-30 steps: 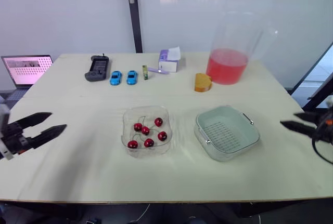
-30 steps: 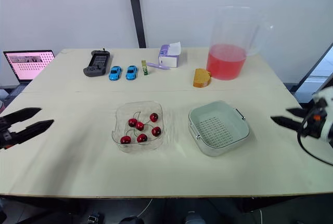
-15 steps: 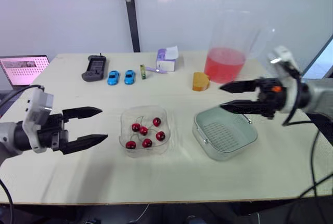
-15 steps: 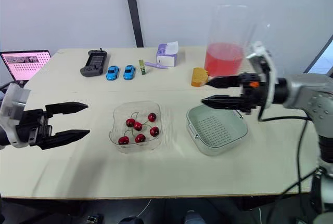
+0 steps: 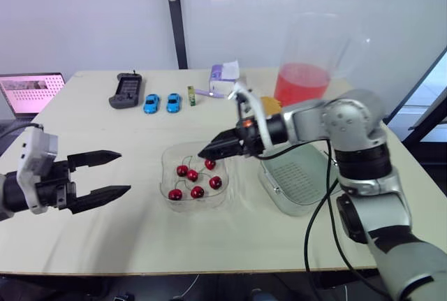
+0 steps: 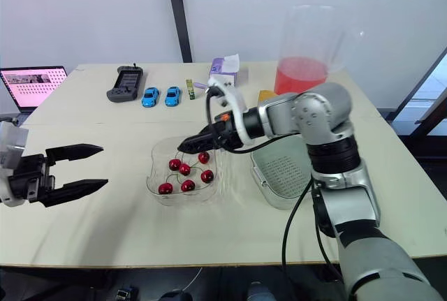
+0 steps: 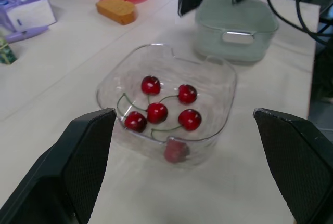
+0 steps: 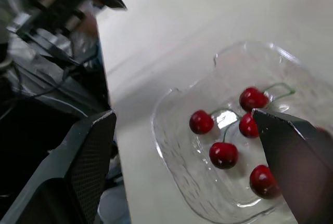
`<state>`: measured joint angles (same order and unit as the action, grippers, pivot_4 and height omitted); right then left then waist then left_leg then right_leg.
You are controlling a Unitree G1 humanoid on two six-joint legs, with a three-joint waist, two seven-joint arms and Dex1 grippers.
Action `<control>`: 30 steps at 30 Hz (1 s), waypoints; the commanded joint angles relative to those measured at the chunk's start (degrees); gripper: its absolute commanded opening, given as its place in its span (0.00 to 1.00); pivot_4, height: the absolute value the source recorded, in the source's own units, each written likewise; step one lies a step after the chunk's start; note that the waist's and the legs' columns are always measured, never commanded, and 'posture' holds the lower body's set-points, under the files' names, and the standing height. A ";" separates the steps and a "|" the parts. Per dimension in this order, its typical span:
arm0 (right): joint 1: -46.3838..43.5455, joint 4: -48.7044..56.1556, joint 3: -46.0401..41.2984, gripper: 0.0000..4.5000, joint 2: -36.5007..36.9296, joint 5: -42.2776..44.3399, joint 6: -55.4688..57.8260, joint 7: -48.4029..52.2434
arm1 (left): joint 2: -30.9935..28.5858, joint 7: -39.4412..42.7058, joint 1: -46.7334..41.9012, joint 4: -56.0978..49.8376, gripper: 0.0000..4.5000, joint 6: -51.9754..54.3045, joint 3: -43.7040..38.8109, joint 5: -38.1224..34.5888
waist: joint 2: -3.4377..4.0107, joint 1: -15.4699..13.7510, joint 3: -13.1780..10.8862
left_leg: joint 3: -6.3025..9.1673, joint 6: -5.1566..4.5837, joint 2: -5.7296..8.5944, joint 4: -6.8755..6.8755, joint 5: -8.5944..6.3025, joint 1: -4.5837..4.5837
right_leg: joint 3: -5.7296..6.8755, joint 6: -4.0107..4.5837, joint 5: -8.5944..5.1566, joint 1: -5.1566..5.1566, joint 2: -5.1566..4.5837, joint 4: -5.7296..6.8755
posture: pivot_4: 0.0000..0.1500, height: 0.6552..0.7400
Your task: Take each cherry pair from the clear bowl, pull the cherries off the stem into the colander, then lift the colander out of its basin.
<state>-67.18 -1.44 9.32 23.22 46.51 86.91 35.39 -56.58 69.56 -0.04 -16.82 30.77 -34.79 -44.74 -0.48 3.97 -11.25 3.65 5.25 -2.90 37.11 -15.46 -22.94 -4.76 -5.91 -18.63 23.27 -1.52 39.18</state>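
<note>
Right gripper (image 5: 208, 152) swung to clear bowl (image 5: 169, 168) of red cherries (image 5: 193, 174), pointing left, fingers spread; left gripper (image 5: 124, 172) spread too

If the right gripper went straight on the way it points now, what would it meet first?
Most likely the cherries in the clear bowl: the right gripper, open, points down into it. Its height above them is unclear.

- clear bowl (image 5: 170, 156): transparent plastic, glossy, with bright reflections on the rim.
- 6 cherries (image 7: 157, 112): smooth, shiny red skin.
- colander (image 5: 297, 182): matt pale green plastic.
- tabletop (image 5: 126, 235): smooth, matt, light wood look.
- left pincer (image 5: 124, 172) fingers (image 7: 88, 151): matt black, finely grained.
</note>
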 commanded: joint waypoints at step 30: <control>-8.16 -23.82 20.45 1.00 -16.34 -26.95 -19.95 6.64 | 4.12 -6.04 3.64 -6.33 0.99 -2.16 -2.22 -1.88 | -0.04 0.31 0.02 | 0.07 0.02 -0.01 -0.01 0.01 -0.16 | 0.08 0.01 0.00 0.20 0.02 0.09 | 1.00 1.00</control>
<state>-73.36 -25.23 30.58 7.38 20.53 68.12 41.10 -52.63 63.63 3.29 -21.73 28.61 -34.99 -45.68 -0.52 4.28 -11.23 3.73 5.27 -2.91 37.10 -15.45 -23.11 -4.69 -5.90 -18.62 23.47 -1.51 39.27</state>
